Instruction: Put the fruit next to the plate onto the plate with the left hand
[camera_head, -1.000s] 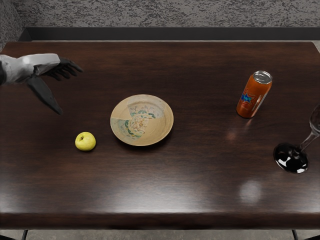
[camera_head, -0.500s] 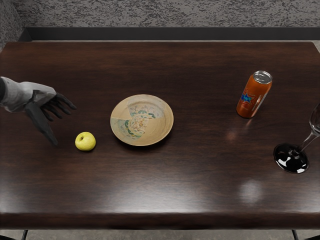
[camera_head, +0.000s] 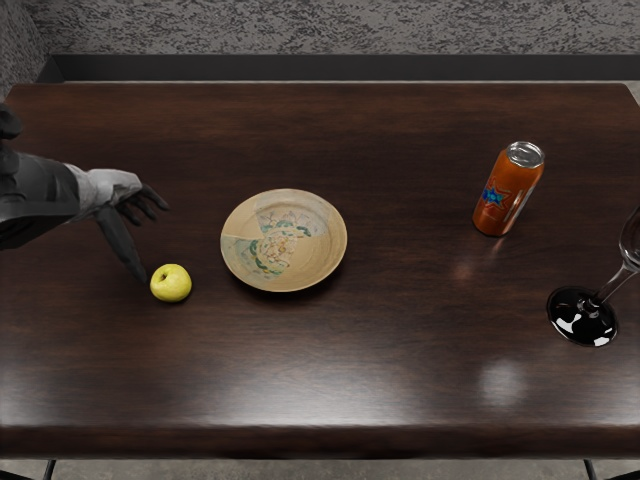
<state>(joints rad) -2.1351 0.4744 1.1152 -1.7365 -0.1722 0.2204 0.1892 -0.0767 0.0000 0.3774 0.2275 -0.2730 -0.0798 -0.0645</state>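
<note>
One yellow apple (camera_head: 171, 283) sits on the dark table (camera_head: 330, 390), just beside the plate (camera_head: 335, 240), on the side nearer the table's left edge, not touching it. It is round, so no long way shows; its little dip looks to face up. The left hand (camera_head: 120, 205) hovers close by, fingers (camera_head: 150, 203) spread and holding nothing, one dark finger reaching down almost to the apple. I think it is open so it can wrap around the apple.
</note>
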